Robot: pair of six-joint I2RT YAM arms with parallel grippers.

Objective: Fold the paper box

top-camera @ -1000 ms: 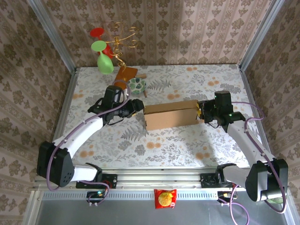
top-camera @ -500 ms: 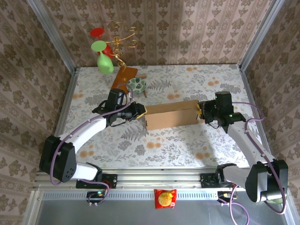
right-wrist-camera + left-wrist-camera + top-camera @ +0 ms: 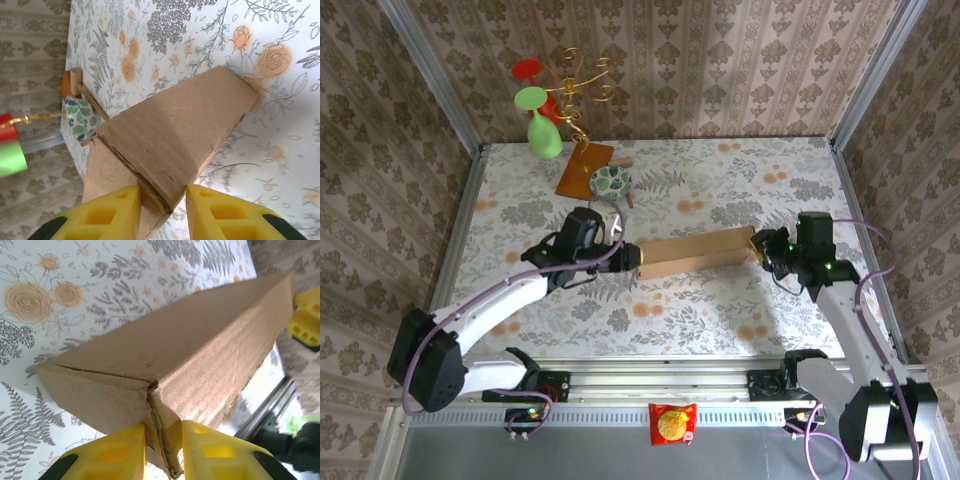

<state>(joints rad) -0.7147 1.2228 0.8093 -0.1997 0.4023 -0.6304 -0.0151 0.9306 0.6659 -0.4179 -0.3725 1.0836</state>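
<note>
Table (image 3: 720, 300) I'm working over is floral-printed, with patterned wallpaper walls (image 3: 740, 60) on three sides. Nearest me lies one red snack packet (image 3: 672, 423). Mid-table sits one plain brown cardboard paper box (image 3: 695, 254); my left gripper (image 3: 164, 450) is clenched on its left end, my right gripper (image 3: 162, 210) on the other. Beyond I count one green-patterned round object (image 3: 611, 181) and one gold wire stand (image 3: 575, 80)
</note>
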